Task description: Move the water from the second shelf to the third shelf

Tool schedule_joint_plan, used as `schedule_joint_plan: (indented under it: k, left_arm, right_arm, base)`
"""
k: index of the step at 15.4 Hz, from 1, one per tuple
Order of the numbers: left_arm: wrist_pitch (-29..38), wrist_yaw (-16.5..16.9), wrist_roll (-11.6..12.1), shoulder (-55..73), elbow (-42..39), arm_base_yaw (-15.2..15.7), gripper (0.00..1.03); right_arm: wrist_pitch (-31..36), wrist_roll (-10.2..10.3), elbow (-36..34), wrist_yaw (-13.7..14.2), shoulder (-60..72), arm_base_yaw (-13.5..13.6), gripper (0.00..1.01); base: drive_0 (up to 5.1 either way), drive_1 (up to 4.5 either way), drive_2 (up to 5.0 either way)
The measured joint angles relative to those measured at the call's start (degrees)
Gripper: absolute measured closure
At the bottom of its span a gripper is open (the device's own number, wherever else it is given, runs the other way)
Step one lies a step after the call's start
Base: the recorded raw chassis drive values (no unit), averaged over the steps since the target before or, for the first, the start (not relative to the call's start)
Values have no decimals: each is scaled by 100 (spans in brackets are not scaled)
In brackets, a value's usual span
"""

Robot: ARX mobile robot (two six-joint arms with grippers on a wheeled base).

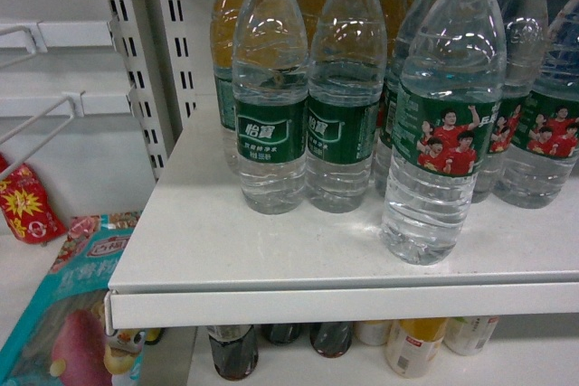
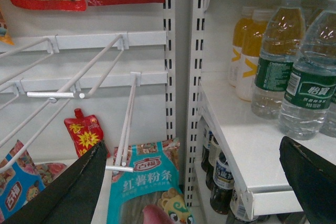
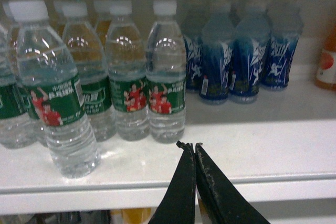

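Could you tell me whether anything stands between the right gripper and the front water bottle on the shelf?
Nothing visible does: the front water bottle stands alone near the shelf edge, ahead-left of the right gripper, whose jaws are together.

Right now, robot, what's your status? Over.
Left gripper open, empty. Right gripper shut, empty, short of the shelf edge. Water bottle upright at front, ungrabbed. Nothing in front of it.

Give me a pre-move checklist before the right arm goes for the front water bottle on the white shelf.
1. Clear ribbed water bottle with green label upright near the shelf front: ok.
2. Nothing between it and the white shelf edge: ok.
3. Right gripper open for grasp: not ok, jaws closed.
4. Left gripper empty and off to the side: ok.
5. Neighbouring green-labelled bottles clear of the target: cannot tell, close behind.
6. Free space on the destination shelf: cannot tell.
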State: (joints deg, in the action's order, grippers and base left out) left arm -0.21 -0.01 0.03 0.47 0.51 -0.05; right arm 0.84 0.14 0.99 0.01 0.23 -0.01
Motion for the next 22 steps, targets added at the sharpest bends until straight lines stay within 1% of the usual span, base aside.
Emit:
schedule_joint_plan:
  k: [1,4,6,7,8,12,13,22]
  left_arm:
    - [0,-4,0,2,0,0,5]
    - [2,0,0,2,0,0,5]
    - [2,0,0,2,0,0,5]
    - [2,0,0,2,0,0,5]
    - [2,-2,0,2,0,0,5]
    - [0,0,0,0,0,0,5]
    - [2,0,0,2,0,0,5]
    - [4,0,0,2,0,0,5]
  right_arm:
    - [-160,0,-26,-2,4,0,99]
    - [-105,0,-26,-4,2,0,99]
    - [-105,-2,-26,-2,2,0,78]
    - [-105,-2,-26,-2,2,0,64]
    - [-105,-2,-26,-2,2,0,53]
    - [-105,-2,-26,-2,2,0,2]
    - [-105,0,-26,-2,2,0,4]
    - [-96,-4,-26,-2,2,0,3]
  base:
    - [0,0,0]
    - [0,0,0]
    - [0,0,0]
    - [0,0,0]
    - [0,0,0]
    - [0,0,0]
    - [0,0,0]
    - [0,0,0]
